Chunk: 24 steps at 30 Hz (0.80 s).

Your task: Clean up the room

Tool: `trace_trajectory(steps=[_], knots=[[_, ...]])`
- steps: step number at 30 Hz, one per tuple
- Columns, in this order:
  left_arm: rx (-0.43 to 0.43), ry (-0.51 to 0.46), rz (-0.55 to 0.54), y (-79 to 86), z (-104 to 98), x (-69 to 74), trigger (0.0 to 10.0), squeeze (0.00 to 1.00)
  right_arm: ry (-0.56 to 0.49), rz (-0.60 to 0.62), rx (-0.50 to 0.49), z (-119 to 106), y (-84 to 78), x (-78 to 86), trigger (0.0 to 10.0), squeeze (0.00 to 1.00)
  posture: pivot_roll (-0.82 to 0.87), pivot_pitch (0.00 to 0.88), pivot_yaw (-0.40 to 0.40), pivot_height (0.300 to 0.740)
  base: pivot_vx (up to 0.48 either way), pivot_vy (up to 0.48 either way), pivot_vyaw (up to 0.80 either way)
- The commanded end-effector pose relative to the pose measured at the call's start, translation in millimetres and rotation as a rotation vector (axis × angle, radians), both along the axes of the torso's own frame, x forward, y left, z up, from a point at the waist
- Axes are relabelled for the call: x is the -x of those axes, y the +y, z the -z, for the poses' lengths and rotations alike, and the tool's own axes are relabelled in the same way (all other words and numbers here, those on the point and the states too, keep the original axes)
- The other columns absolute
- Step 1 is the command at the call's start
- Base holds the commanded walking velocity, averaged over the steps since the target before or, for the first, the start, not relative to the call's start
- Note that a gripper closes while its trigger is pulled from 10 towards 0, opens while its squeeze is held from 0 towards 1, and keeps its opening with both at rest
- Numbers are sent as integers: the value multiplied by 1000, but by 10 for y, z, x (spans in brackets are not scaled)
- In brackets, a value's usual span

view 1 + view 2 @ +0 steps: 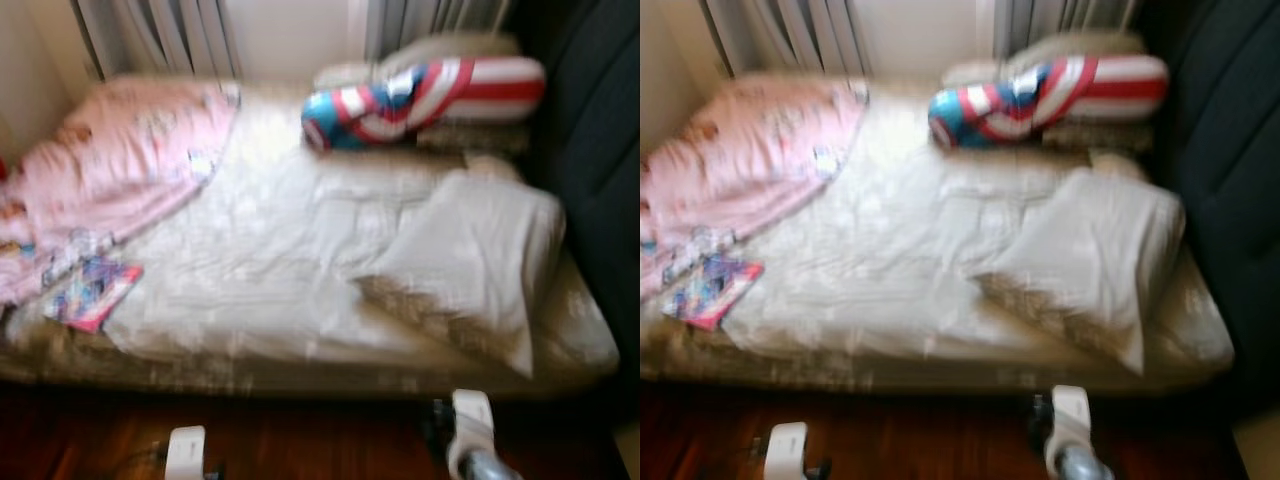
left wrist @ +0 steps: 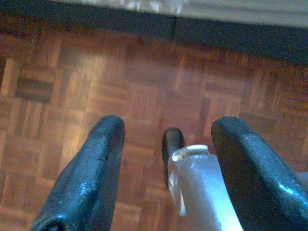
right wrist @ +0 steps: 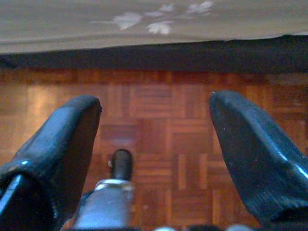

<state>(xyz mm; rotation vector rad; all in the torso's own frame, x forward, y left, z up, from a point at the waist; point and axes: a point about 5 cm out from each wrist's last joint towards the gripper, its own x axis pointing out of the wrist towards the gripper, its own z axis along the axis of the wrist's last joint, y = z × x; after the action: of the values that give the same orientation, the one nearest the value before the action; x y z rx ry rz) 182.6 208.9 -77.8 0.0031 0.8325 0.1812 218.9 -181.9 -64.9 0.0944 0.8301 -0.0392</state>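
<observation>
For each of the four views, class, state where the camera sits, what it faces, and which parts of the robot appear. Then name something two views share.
Left eye, right eye: on the head, looking down at the bed; arm tops at the bottom edge.
Left wrist: along the open left gripper at the parquet floor.
Right wrist: along the open right gripper at floor and bed edge.
Shared: both wrist views show the parquet.

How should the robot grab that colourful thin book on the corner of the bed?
The book lies flat near the bed's front edge, beside the pink blanket. Probably best to come from the floor side and pinch its near corner, which points toward the edge, one finger sliding under, one on top. The left gripper, open over the floor, is on the nearer side.
</observation>
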Motion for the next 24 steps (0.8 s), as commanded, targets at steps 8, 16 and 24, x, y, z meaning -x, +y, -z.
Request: trace_trajectory(steps=[8,16,24], knots=[[17,17,-9,-9,19,25,10000,0,10,17,11,10,-63,28,10000,0,23,124,-25,740,0,-39,0],[26,19,-12,-32,25,28,10000,0,6,18,12,4,-64,20,10000,0,23,127,-27,740,0,0,0],[32,18,13,-78,18,-7,10000,0,21,22,10,13,-64,27,10000,0,23,129,-27,740,0,0,-231]])
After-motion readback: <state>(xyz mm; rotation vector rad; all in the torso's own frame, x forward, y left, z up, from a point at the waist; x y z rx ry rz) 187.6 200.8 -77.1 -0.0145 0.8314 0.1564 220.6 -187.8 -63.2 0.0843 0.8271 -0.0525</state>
